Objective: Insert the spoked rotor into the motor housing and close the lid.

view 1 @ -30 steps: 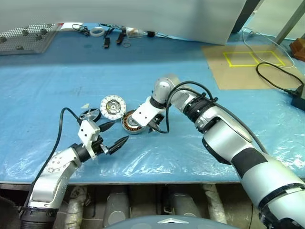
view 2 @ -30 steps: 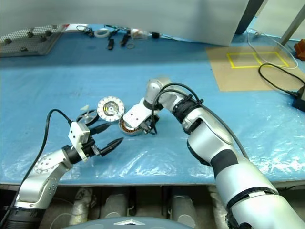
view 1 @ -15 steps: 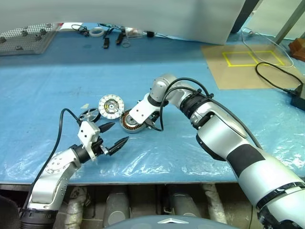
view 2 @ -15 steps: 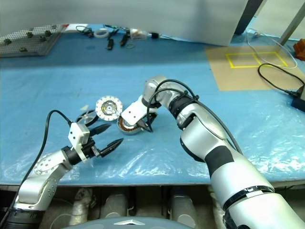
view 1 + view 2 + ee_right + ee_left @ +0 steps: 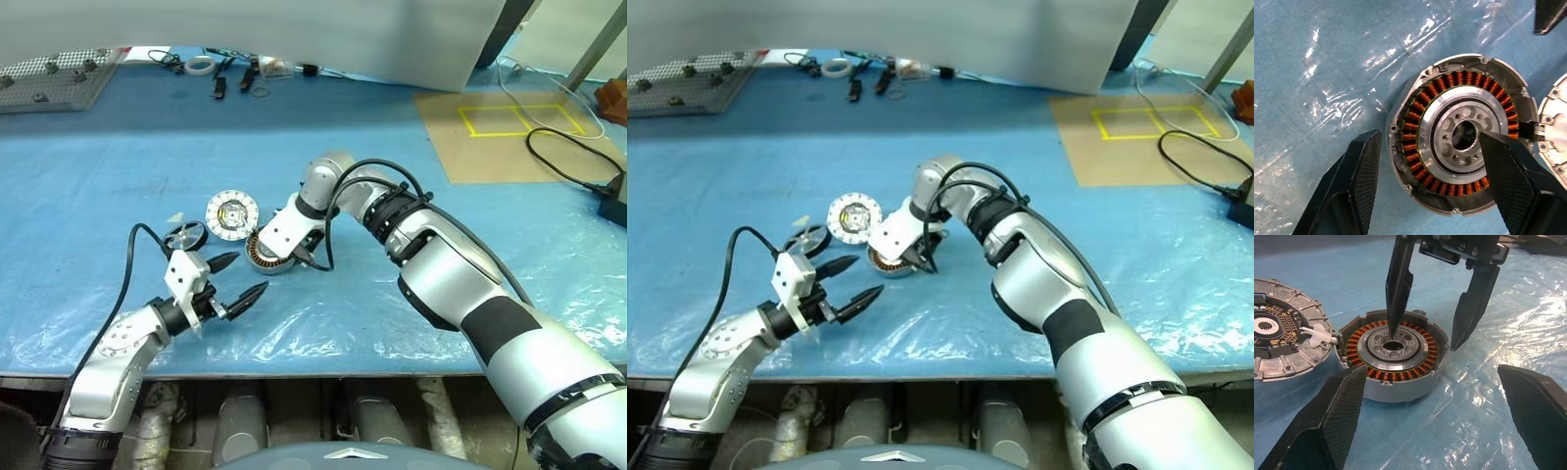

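The motor housing (image 5: 1393,357), a silver can with copper windings, lies on the blue table just right of the lid (image 5: 232,214), whose white-segmented face is up. The black spoked rotor (image 5: 184,236) rests to the left of both. My right gripper (image 5: 1422,340) points steeply down over the housing (image 5: 1420,161) and is open. One fingertip hangs at the central hole, and the other stands just outside the can's wall without touching it. My left gripper (image 5: 252,272) is open and empty, level, a short way in front of the housing.
A clear plastic sheet covers the blue table (image 5: 118,166). At the back stand a perforated tray (image 5: 49,78), a tape roll (image 5: 201,65) and small tools (image 5: 235,73). A cardboard sheet with a yellow square (image 5: 509,122) and a black cable (image 5: 568,166) lie at the right.
My right forearm has swung a little to the left while its gripper stays over the housing. The left arm, housing, lid and rotor have not moved.
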